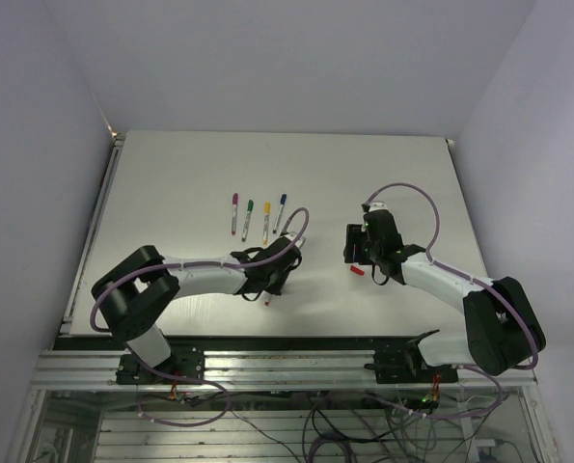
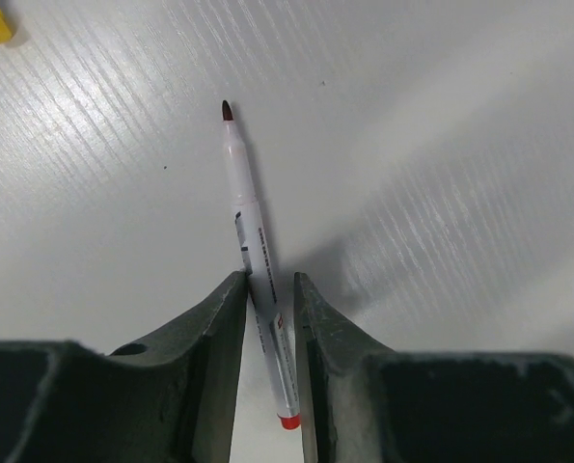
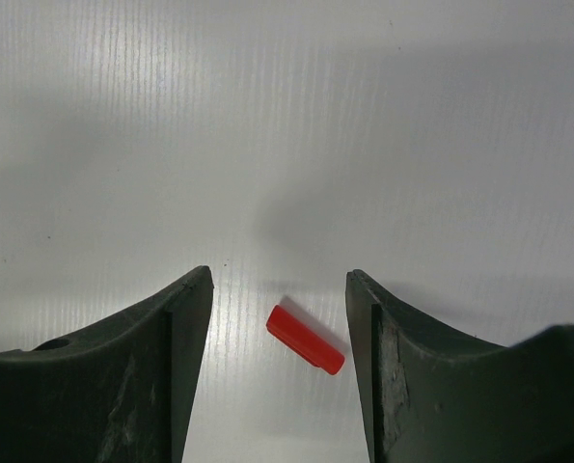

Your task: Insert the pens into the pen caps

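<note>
The left arm reaches low and rightward over the tabletop, the left end effector narrowed to a slit around the red pen; whether it actually pinches, I cannot tell. The right arm bends inward, the right end effector spread wide, straddling the red cap without touching it

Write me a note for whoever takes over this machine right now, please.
Left gripper: jaws narrow around the thin grey-white red-tipped pen, uncapped; firm grip unclear.
Right gripper: open, straddling the stubby red plastic cap lying on the white table.
Seemingly done: purple pen, green pen, yellow pen, blue pen, capped, in a row.
Left: grasp cap, push the pen in.
</note>
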Tool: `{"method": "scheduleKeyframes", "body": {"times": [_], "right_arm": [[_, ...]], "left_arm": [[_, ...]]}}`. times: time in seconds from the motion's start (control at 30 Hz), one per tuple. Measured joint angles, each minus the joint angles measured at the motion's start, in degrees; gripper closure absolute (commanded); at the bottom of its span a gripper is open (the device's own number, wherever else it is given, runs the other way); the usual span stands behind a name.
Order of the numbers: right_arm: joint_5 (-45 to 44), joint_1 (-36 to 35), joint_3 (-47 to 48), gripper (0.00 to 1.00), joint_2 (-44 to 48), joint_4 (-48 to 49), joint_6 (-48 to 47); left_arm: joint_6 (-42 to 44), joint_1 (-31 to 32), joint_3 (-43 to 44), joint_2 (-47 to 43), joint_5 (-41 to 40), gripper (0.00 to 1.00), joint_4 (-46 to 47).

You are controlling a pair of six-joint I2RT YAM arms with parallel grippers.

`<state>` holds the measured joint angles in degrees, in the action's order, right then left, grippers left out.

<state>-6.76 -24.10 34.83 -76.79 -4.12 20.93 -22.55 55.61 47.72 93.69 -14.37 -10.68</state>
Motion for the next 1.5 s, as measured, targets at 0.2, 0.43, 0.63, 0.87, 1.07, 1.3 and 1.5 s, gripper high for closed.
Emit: {"method": "scheduleKeyframes", "body": {"times": [0.2,0.43,0.63,0.87,1.07,1.3,1.5], "right_arm": [[0.17,0.0,0.0,0.43,0.0,-0.02,0.02],[1.03,0.0,0.0,0.43,-0.28,-0.02,0.02],[1.77,0.0,0.02,0.44,-0.72,-0.42,0.44],[2.8,0.0,0.11,0.44,-0.72,-3.58,1.77],[2.51,0.0,0.2,0.44,-1.29,-6.14,2.01],[2.38,-0.02,0.22,0.44,-2.6,-7.52,1.99],[2.25,-0.04,0.66,0.47,-3.39,-7.37,1.95]], "left_arm": [[-0.57,0.76,2.08,1.4,-0.87,0.7,-2.73],[-1.29,1.25,3.8,2.73,-1.7,0.93,-4.81],[-0.42,1.36,5.07,3.78,-1.49,0.93,-5.44],[0.48,1.36,5.99,4.33,-1.11,0.93,-5.55],[1.33,1.36,6.23,4.42,-0.33,0.93,-5.53],[1.57,1.33,6.34,4.39,0.35,0.93,-5.49],[1.6,1.33,6.34,4.39,0.63,0.93,-5.42]]}}
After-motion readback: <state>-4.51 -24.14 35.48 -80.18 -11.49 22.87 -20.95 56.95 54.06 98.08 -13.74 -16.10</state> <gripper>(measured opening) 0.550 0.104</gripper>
